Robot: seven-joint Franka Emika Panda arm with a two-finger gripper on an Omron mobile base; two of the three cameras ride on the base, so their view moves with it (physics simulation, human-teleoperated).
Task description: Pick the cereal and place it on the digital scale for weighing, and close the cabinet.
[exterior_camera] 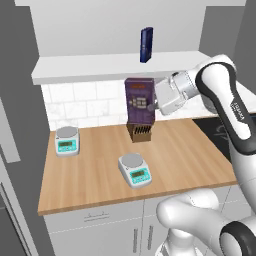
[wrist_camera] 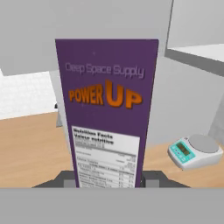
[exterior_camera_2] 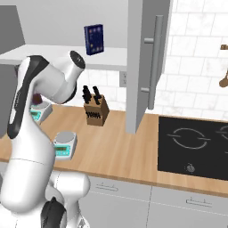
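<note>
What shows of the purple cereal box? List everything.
The cereal is a tall, slim purple box, cardboard by its look, printed "Deep Space Supply" and an orange "POWER UP" above a white nutrition panel. It stands upright in the air over the wooden counter, in front of the knife block and below the shelf, clamped at its side by the gripper.

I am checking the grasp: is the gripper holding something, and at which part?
Yes. The gripper holds the cereal at the box's middle, one finger on each side, in the air above the counter.
</note>
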